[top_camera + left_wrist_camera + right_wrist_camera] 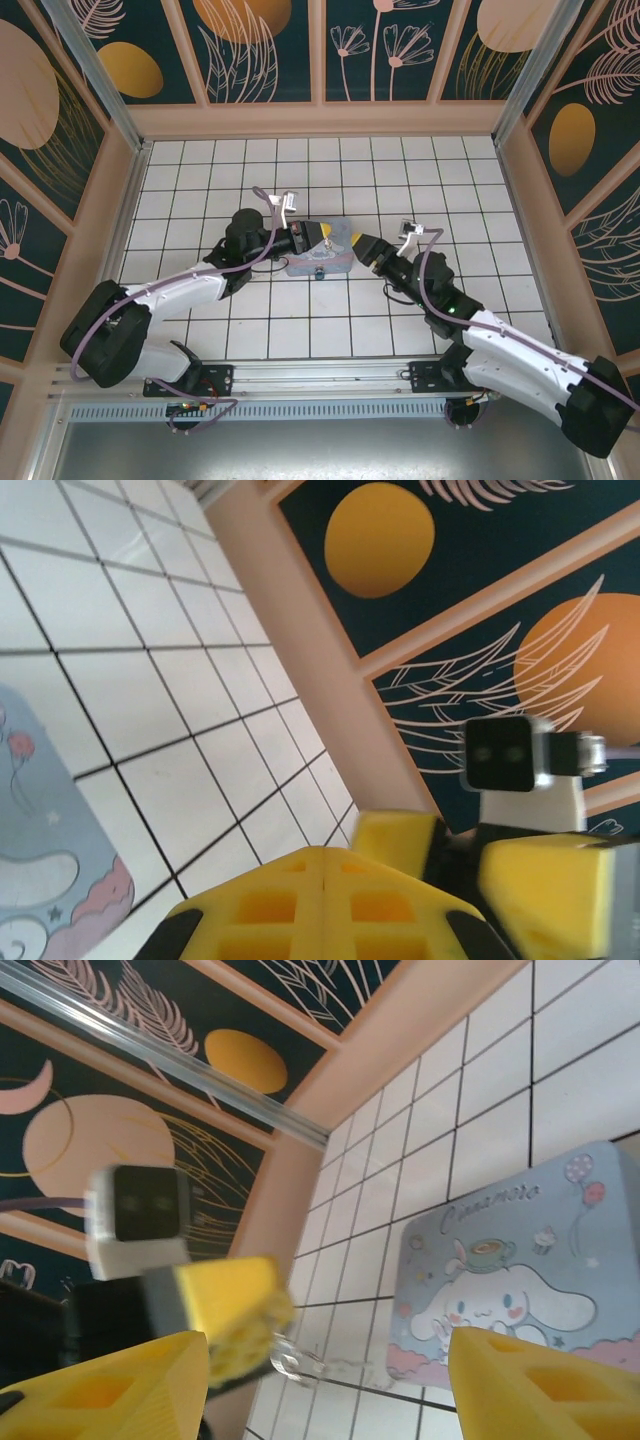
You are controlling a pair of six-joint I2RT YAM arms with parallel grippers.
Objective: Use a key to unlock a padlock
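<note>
**Hands meet on open bench [200,190]**

Left hand [322,232] clenched on the key [300,1364] (blurred), its length pointing toward the cartoon-print box [338,252]. Right hand [362,243] spread, just beside. The padlock [320,271] sits at the box's near edge; walls well apart.

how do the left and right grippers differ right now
The left gripper has its fingers pressed together, while the right gripper has its fingers spread wide. From above, the left gripper sits over the pastel-blue box; the right gripper sits at the box's right edge. A small silvery bit pokes from the left gripper's tip; the right gripper holds nothing. Both have yellow fingers and face each other.
</note>
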